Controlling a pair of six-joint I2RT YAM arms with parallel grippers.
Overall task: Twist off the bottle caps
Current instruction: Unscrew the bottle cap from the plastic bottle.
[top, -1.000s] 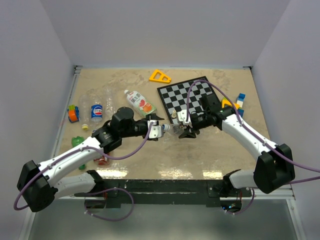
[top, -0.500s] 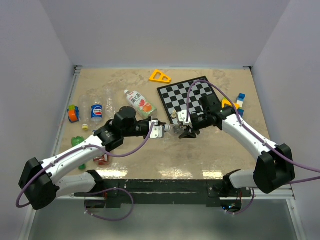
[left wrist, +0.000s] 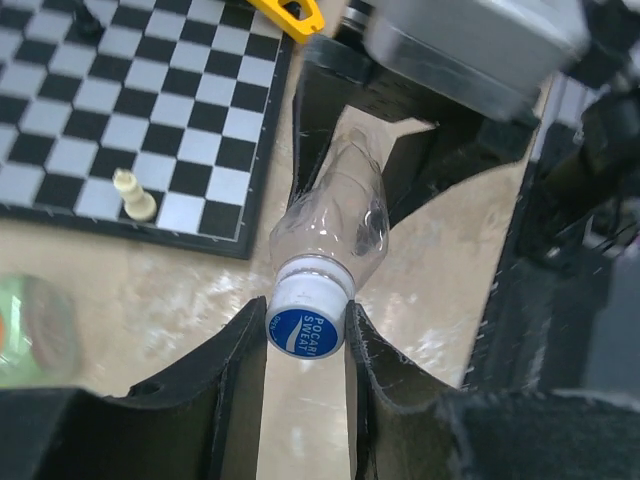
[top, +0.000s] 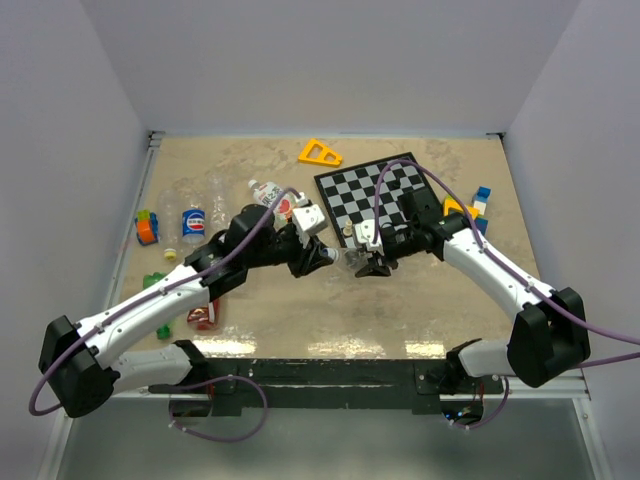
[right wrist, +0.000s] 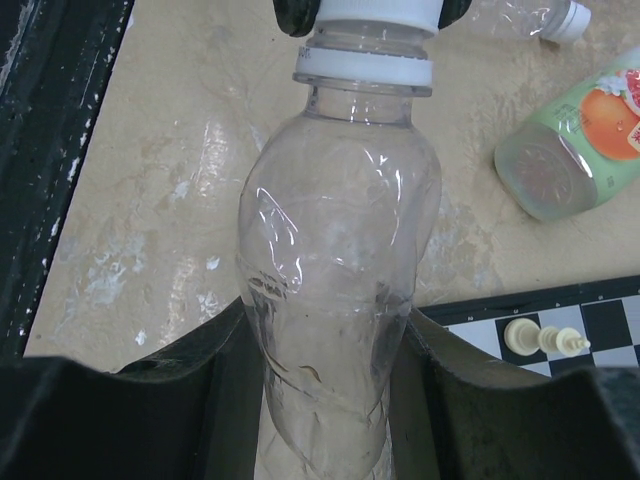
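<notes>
A clear unlabelled bottle (top: 349, 258) hangs tilted, cap end higher, above the table between my two arms. Its body (right wrist: 335, 260) is clamped between the fingers of my right gripper (right wrist: 325, 330), which is shut on it. My left gripper (left wrist: 306, 335) is shut on the bottle's cap (left wrist: 306, 322), a white cap with a blue printed top, and both pads press its sides. In the top view, the left gripper (top: 328, 258) meets the bottle from the left and the right gripper (top: 368, 262) from the right. The cap (right wrist: 378, 10) sits on the neck.
Behind the grippers lies a chessboard (top: 385, 195) with a small pale chess piece (top: 348, 232) at its near edge. A bottle with an orange-and-green label (right wrist: 580, 140) lies nearby. A cola bottle (top: 193, 224), clear bottles (top: 168, 205) and toys (top: 147, 228) lie at the left, and a yellow triangle (top: 320, 152) at the back.
My left gripper has closed onto the cap, and its wrist has rolled so the camera block now sits farther back. The right gripper and the bottle have stayed put.
</notes>
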